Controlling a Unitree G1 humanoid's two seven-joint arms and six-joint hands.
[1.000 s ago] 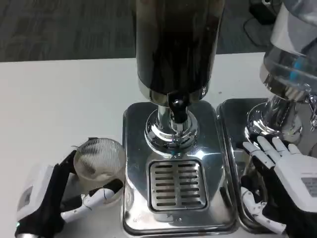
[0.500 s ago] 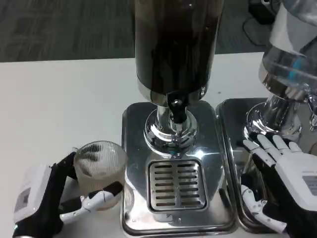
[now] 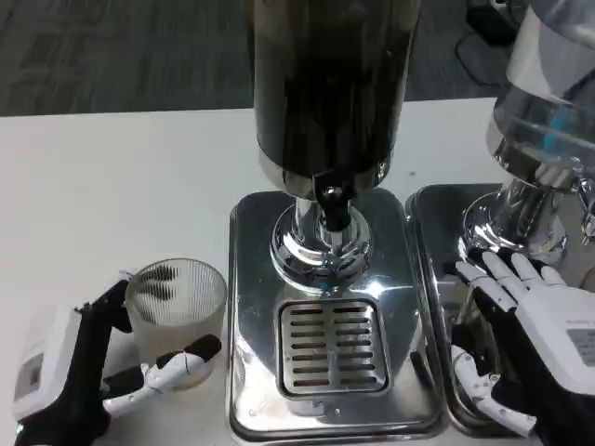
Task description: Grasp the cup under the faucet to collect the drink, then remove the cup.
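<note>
Left hand [image 3: 88, 372] holds my clear ribbed plastic cup [image 3: 175, 311], left of the chrome drip grille [image 3: 332, 346]; no readable writing.

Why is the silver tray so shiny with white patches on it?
Head view: room light glares off the mirror-like dispenser base, leaving bright white spots beside the drip grate; the ribbed cup in the left hand looks soft and slightly blurred.

Open worktop [image 3: 112, 186] left of the dispenser base [image 3: 251, 279], bare drip grate [image 3: 333, 346] under the faucet [image 3: 333, 206], second dispenser [image 3: 539, 139] crowding the right
</note>
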